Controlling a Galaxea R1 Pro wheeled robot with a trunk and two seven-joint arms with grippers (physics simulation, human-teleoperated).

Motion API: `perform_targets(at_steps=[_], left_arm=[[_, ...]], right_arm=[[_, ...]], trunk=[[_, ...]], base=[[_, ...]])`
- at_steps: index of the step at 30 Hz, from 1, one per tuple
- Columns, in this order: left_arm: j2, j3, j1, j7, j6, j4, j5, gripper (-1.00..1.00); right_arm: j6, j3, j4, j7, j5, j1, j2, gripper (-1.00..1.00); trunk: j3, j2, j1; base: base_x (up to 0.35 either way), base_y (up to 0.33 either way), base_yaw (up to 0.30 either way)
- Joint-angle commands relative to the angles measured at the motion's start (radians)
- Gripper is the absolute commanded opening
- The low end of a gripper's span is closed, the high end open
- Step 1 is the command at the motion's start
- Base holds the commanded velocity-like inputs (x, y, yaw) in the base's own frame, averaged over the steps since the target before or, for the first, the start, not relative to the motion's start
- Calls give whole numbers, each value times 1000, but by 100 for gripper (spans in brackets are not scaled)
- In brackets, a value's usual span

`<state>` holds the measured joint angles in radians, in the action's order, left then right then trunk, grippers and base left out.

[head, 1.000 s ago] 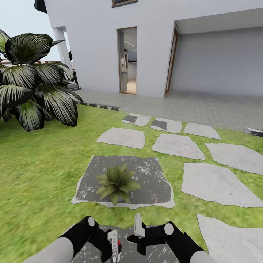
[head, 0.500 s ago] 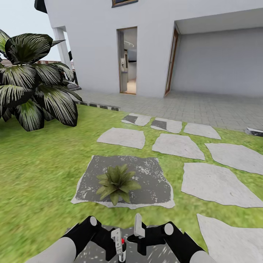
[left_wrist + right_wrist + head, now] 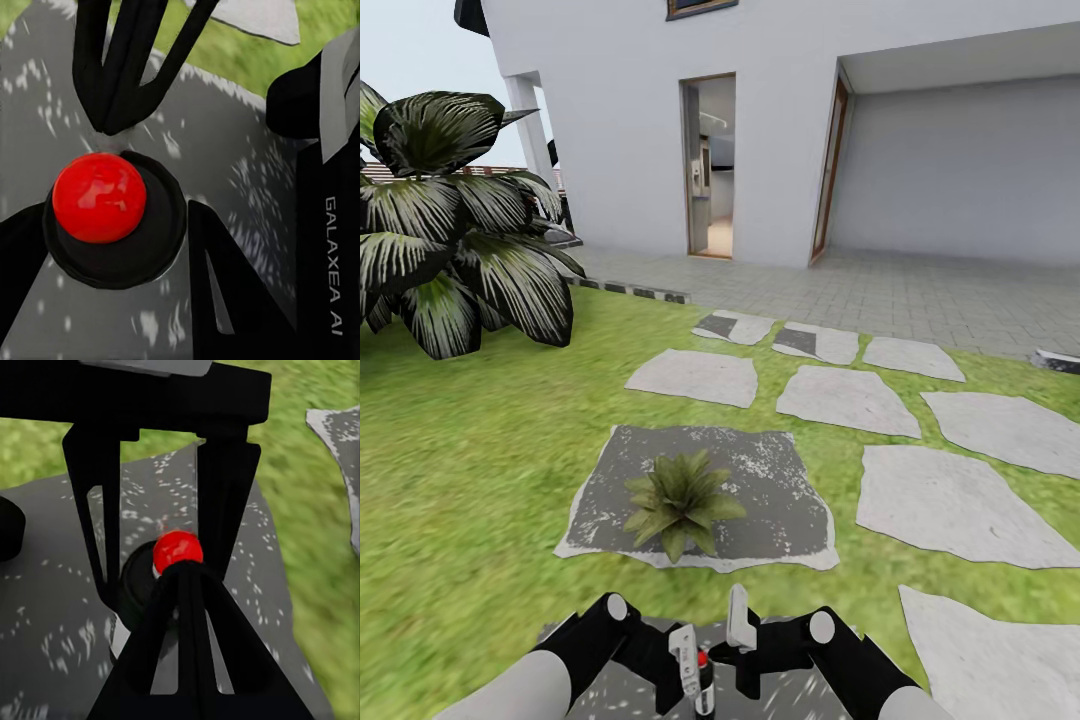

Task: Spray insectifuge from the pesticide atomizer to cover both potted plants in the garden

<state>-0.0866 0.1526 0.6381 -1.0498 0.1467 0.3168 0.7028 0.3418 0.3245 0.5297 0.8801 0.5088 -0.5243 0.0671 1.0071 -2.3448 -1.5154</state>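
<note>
The pesticide atomizer [image 3: 703, 675] shows its dark round top [image 3: 112, 240] and red knob [image 3: 97, 196], low between my arms over a speckled grey stone. My left gripper [image 3: 695, 678] is shut on it, one finger on each side of the cap [image 3: 139, 585]. My right gripper [image 3: 718, 655] is shut, its joined tips [image 3: 112, 124] right by the red knob [image 3: 178, 550]. One potted plant [image 3: 680, 495] sits on a dark stepping stone [image 3: 780, 480] just ahead; leaves hide its pot.
A big striped-leaf shrub [image 3: 450, 230] stands at the left on the garden lawn [image 3: 470, 450]. Pale stepping stones [image 3: 950, 500] spread to the right. Behind them are grey paving, the white house and its open doorway [image 3: 710, 165].
My left gripper has slid a little to the right with the atomizer, closer to the right gripper's tips. The right arm and the view have stayed put.
</note>
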Motion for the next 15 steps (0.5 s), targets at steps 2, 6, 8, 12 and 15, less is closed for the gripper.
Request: perform_targets(at_steps=[2,6,8,12,15], left_arm=[[-1,-2,1,-1,12,1,7,-100],[-1,-2,1,-1,14,0,6,-100],[0,-2,1,-1,15,0,6,-100],[5,-1,0,0,17,-2,6,-100],[17,3,3,0,14,1,12,-100]], right_arm=[[5,-1,1,-1,9,0,0,-100],[5,-1,0,0,9,0,0,-100],[5,-1,0,0,9,0,0,-100],[5,-1,0,-1,10,0,0,-100],[5,-1,-1,0,10,0,0,-100]], trunk=[[1,0,0],[1,0,0],[1,0,0],[1,0,0],[1,0,0]], base=[[0,0,0],[0,0,0],[0,0,0],[0,0,0],[0,0,0]])
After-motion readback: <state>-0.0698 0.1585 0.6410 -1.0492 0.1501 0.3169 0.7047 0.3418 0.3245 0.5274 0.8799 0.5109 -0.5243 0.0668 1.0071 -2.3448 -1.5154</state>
